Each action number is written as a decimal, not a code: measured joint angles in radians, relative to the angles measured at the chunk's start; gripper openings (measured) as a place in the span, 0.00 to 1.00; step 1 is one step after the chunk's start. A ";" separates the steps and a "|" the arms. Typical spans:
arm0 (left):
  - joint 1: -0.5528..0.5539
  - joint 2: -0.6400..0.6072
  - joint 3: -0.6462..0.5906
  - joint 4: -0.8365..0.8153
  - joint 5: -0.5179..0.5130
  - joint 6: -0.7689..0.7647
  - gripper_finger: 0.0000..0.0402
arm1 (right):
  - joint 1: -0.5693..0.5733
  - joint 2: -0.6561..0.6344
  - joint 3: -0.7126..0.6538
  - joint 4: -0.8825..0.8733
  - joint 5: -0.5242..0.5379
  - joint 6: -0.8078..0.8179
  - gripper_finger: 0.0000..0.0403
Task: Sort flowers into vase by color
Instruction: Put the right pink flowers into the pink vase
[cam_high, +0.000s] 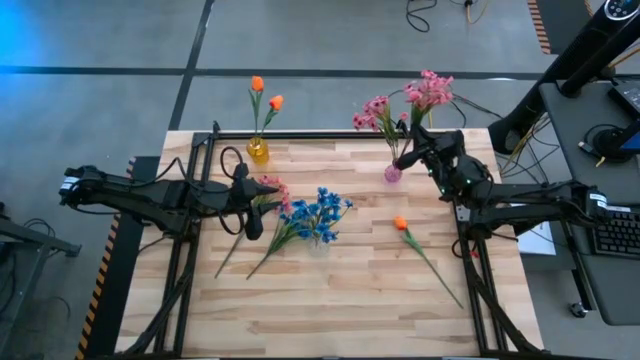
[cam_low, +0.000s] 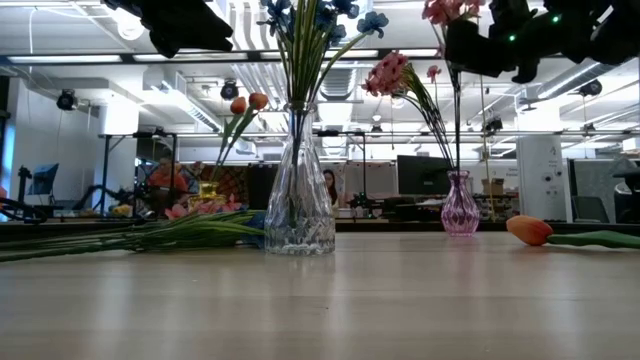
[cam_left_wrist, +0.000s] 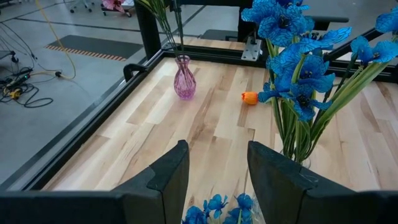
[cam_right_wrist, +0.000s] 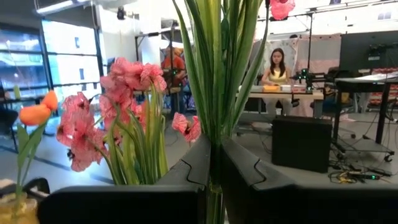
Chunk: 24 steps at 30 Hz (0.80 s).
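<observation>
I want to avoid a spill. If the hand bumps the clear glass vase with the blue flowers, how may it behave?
The clear glass vase has a narrow neck over a wider base, so a small bump may not tip it. The blue flowers stand tall above it, which probably makes it top-heavy. The glass looks patterned and may slide on the wooden table.

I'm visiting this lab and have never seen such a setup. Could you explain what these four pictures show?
Two dark robot arms work at a wooden table, sorting artificial flowers by colour. One picture looks straight down, one looks level across the tabletop, and two come from cameras on the arms' wrists. Three vases stand there: a yellow vase with orange buds, a pink vase with pink sprays, and a clear vase with blue flowers. An orange flower and other stems lie loose. The right gripper is shut on a green stem above the pink vase; the left gripper is open.
</observation>
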 joint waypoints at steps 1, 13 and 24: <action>0.000 0.000 0.000 0.000 0.000 0.000 0.36 | 0.000 0.000 -0.007 0.019 0.000 0.000 0.04; 0.000 0.000 0.000 0.000 0.000 0.010 0.36 | 0.000 0.000 -0.084 0.139 0.001 -0.005 0.04; 0.000 0.000 0.000 0.000 0.000 0.011 0.36 | 0.000 0.000 -0.085 0.138 0.000 -0.007 0.04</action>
